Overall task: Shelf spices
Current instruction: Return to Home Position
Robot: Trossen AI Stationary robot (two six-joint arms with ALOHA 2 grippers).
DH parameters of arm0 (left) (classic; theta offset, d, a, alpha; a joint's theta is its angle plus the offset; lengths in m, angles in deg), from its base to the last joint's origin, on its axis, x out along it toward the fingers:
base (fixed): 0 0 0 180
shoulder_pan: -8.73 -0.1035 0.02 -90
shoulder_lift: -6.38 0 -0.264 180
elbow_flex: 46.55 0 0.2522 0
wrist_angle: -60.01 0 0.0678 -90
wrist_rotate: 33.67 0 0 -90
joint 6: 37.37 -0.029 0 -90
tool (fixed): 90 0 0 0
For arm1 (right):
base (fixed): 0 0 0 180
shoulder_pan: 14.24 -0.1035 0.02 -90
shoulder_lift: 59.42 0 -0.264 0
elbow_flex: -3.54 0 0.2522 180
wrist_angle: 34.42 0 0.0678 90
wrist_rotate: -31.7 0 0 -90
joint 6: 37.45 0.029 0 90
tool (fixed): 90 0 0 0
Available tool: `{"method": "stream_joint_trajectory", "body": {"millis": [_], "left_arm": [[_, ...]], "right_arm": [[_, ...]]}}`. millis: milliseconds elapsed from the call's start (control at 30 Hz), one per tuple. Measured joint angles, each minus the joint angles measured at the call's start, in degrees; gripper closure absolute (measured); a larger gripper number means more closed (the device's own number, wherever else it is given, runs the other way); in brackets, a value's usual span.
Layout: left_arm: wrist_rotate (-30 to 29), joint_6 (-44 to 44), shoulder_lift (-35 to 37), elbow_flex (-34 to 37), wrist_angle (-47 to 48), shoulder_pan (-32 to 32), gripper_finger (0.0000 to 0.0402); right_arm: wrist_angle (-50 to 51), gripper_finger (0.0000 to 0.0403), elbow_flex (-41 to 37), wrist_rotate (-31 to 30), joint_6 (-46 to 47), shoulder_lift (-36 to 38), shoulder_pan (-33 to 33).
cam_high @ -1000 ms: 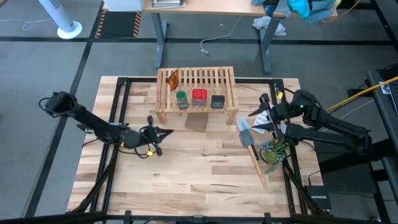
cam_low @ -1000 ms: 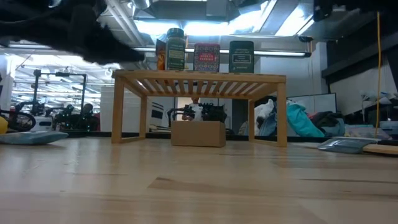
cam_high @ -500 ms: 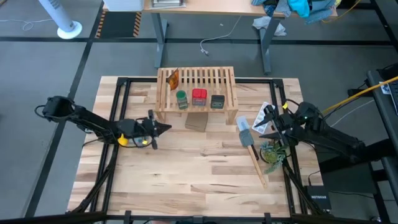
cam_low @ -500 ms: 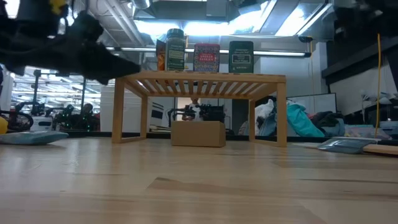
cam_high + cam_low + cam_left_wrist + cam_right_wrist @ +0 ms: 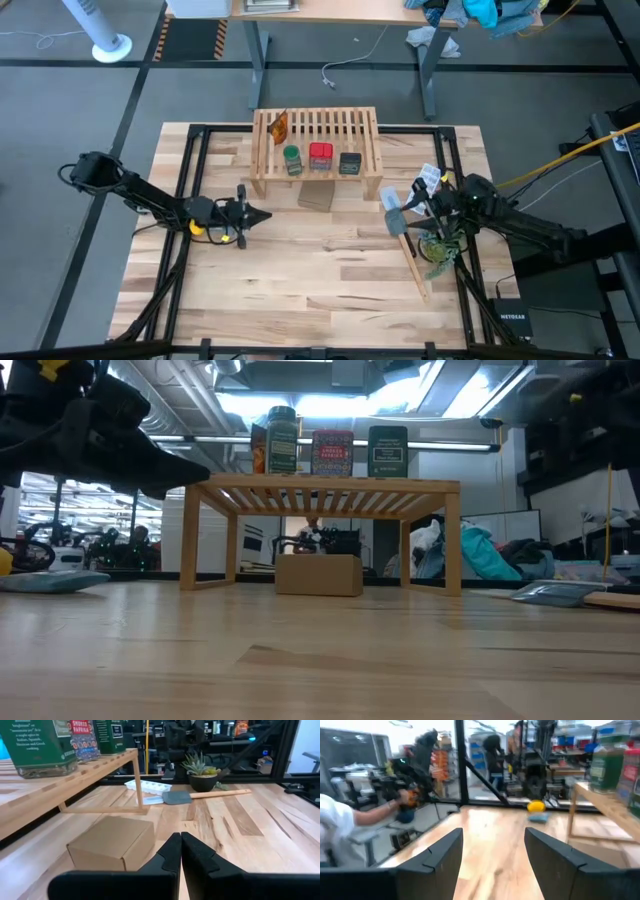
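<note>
Four spices, high view: we see the green jar (image 5: 291, 158), red jar (image 5: 320, 153) and dark jar (image 5: 350, 163) in a row near the front edge of the shelf (image 5: 330, 123). The orange packet (image 5: 279, 126) sits behind them at the far left corner. We judge the shelving done.
Left gripper, high view: the left gripper (image 5: 258, 214) hangs over the table (image 5: 300, 285), left of the cardboard box (image 5: 316, 196) and clear of the shelf.
Right gripper, high view: the right gripper (image 5: 412, 203) hovers near the ice-cube tray (image 5: 428, 177), spatula (image 5: 393, 219) and plant (image 5: 440, 245).
Low view: the jars stand upright on the slats with the box beneath, and both arms are raised at the picture's sides.
Left wrist view: its fingers are pressed together and empty. The red jar's label reads "SMOKED PAPRIKA"; we can partly read the green jar's print.
Right wrist view: its fingers are spread with nothing between them. We can read no writing here.
</note>
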Motion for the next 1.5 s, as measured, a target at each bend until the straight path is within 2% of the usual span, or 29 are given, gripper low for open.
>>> {"method": "stream_joint_trajectory", "body": {"millis": [133, 333, 400, 567, 1000, 1133, 1267, 1500], "left_arm": [[0.49, -0.11, 0.00, 0.00, 0.23, 0.07, 0.0396], [2.64, 0.69, 0.00, 0.02, 1.89, 0.07, 0.0396], [2.60, 0.76, -0.02, 0.02, 2.37, 0.07, 0.0396], [2.58, 0.85, -0.02, 0.02, 2.64, 0.07, 0.0396], [2.49, 0.68, -0.02, 0.03, 3.03, 0.00, 0.0396], [2.03, 1.10, -0.02, 0.03, 3.05, 0.00, 0.0396], [2.03, 3.92, -0.02, 0.04, 3.05, 0.00, 0.0396], [2.03, 3.74, -0.02, 0.04, 3.10, 0.00, 0.0396]], "right_arm": [[-1.83, 0.0183, -0.47, 2.98, 0.28, -0.41, -0.03], [-0.91, 0.0183, -0.55, 2.51, -0.52, -1.30, -0.01], [-1.05, 0.0183, -0.58, -0.75, -1.76, -1.53, -0.01], [-1.05, 0.0183, -0.62, -13.69, -3.01, -1.50, 0.01], [1.36, 0.0183, -0.69, -35.05, -3.06, -1.50, 0.01], [1.77, 0.0183, -0.71, -37.50, -3.00, -1.50, 0.01], [1.77, 0.0183, -0.73, -37.44, -2.98, -1.50, 0.01], [1.75, 0.0183, -0.73, -37.38, -2.99, -1.50, 0.01]]}}
